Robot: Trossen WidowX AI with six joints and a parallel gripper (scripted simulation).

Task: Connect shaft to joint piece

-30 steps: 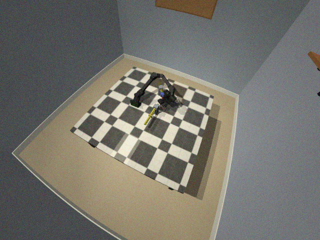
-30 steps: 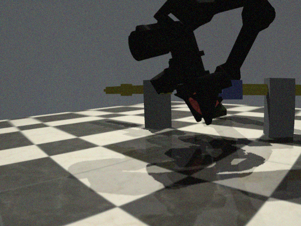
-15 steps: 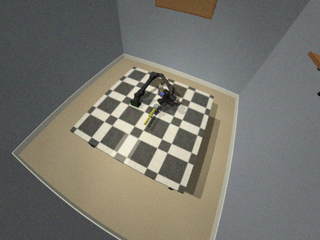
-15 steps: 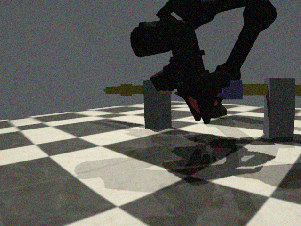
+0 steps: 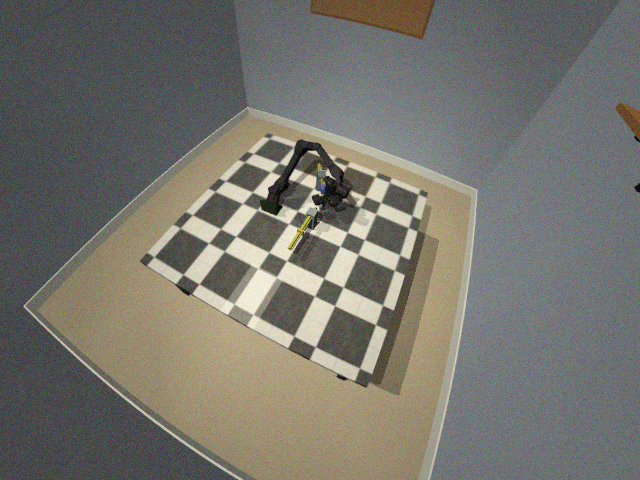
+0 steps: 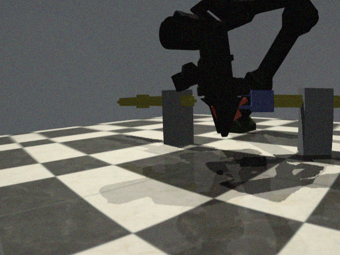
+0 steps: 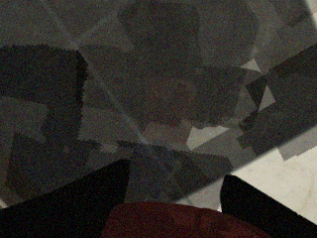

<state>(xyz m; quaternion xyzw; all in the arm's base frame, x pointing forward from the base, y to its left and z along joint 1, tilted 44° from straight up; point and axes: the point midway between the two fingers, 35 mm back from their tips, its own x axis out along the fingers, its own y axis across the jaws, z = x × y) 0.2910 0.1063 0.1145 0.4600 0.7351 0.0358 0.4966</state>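
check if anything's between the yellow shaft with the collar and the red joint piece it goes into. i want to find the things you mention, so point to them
Only the black claw (image 5: 326, 203) (image 6: 224, 134) (image 7: 176, 178) seems in the way, shut on the red joint piece (image 6: 243, 102) (image 7: 173, 222); nothing else visible before the yellow shaft (image 5: 299, 234) (image 6: 141, 101).

Checkered surface (image 5: 288, 306) (image 6: 175, 222) under pincer (image 5: 325, 200) (image 6: 224, 134) (image 7: 175, 190). Tan floor (image 5: 217, 356) around checkered surface. Gray wall (image 5: 361, 87) (image 6: 68, 54) behind pincer. Brown board (image 5: 373, 16) far from pincer.

in the exterior view, one shaft (image 5: 297, 237) (image 6: 142, 101) runs through the left block (image 5: 312, 219) (image 6: 177, 120), another shaft (image 5: 320, 166) (image 6: 288, 101) through the right block (image 5: 321, 180) (image 6: 319, 120); the gripper (image 5: 324, 199) (image 6: 224, 133) (image 7: 176, 178) is between blocks.
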